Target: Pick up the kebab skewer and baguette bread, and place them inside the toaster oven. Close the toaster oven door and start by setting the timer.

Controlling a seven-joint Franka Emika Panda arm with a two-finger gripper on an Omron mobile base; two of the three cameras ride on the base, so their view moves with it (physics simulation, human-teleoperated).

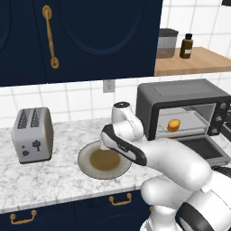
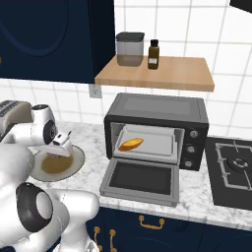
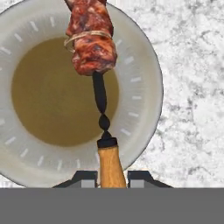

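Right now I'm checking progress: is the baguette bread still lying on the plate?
No, the baguette bread lies on the tray inside the open toaster oven, while the plate sits apart on the counter.

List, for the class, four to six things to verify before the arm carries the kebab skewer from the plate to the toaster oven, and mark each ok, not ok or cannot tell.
1. Gripper shut on the kebab skewer at its wooden handle: ok.
2. Skewer lifted clear of the plate: cannot tell; the hand view shows it over the plate.
3. Toaster oven door open and lying flat: ok.
4. Baguette bread already on the rack inside the toaster oven: ok.
5. Free rack space beside the bread for the skewer: ok.
6. Counter between plate and door free of obstacles: ok.
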